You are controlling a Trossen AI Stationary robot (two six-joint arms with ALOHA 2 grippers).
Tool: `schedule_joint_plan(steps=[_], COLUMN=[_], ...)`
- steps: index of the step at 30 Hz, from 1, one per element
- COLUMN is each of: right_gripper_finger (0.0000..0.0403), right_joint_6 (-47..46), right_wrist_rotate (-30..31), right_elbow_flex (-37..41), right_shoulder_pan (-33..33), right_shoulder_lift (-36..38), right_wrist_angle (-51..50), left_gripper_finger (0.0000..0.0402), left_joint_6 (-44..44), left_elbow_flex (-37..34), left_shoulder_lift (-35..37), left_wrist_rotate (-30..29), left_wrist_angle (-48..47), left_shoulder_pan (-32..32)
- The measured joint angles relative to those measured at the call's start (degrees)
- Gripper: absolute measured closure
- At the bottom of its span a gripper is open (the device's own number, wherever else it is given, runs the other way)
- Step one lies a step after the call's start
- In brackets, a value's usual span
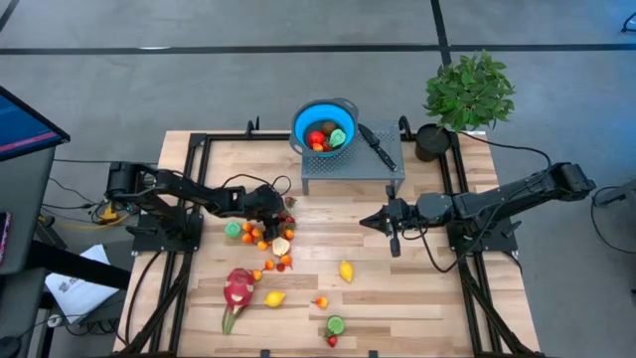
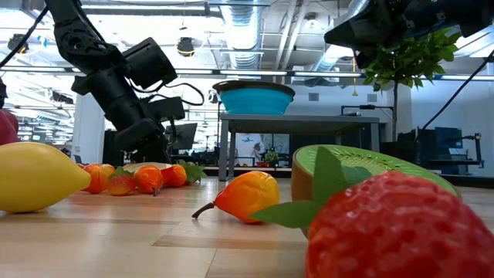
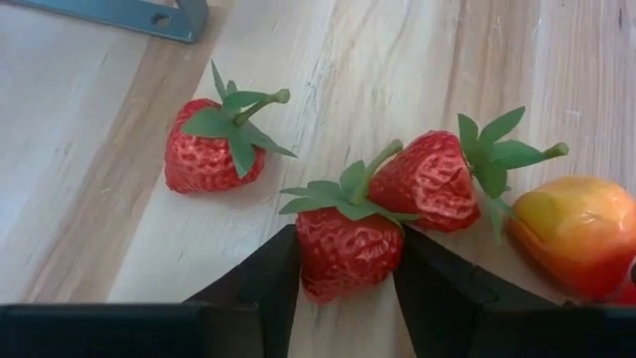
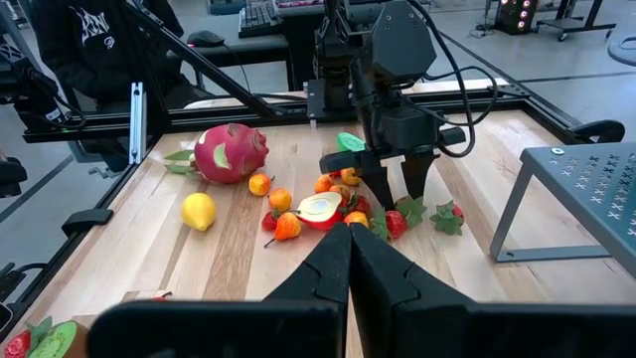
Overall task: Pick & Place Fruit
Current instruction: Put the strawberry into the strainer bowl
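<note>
A heap of small toy fruit [image 1: 266,237] lies on the wooden table left of centre. My left gripper [image 1: 286,217] is down at the heap's far edge, its fingers closed on a red strawberry [image 3: 348,249]. Two more strawberries [image 3: 209,149] [image 3: 427,179] and an orange fruit [image 3: 581,234] lie on the table around it. The pink dragon fruit [image 1: 238,288] lies nearer the front. A blue bowl [image 1: 325,124] holding a few fruits stands on a grey stand [image 1: 353,169]. My right gripper [image 1: 368,221] hangs shut above the table's middle, holding nothing. My left gripper pinches the strawberry by its two red sides [image 3: 310,261] between the two fingers [image 3: 268,283]. The fingers slant down at it from the table's left. The strawberry rests on the table, with its green leaf cap [image 3: 343,199] pointing away from the gripper.
A black-handled knife [image 1: 378,146] lies on the grey stand beside the bowl. A potted plant [image 1: 467,94] stands at the far right corner. Two yellow lemons [image 1: 346,270] [image 1: 275,298], a kiwi half [image 1: 336,324] and small fruits lie near the front. A black frame [image 1: 189,149] edges the table.
</note>
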State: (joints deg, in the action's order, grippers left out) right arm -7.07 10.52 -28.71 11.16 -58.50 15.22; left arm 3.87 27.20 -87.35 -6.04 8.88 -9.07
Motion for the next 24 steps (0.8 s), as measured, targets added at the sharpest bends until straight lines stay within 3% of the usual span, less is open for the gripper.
schedule_joint_plan(steps=[12, 24], right_gripper_finger=[0.0403, 0.0403], right_joint_6=[0.1, 0.1], right_wrist_rotate=[0.0, 0.0], right_elbow_flex=[0.0, 0.0], right_shoulder_pan=[0.0, 0.0], right_shoulder_lift=[0.0, 0.0], right_wrist_angle=[0.2, 0.2], left_gripper_finger=[0.0259, 0.0259], left_joint_6=[0.0, -0.2], left_elbow_flex=[-0.1, 0.0], left_shoulder_lift=[1.4, 15.0], left_wrist_rotate=[-0.2, -3.8], left_wrist_angle=[-0.2, -0.2], left_shoulder_pan=[-0.1, -0.1])
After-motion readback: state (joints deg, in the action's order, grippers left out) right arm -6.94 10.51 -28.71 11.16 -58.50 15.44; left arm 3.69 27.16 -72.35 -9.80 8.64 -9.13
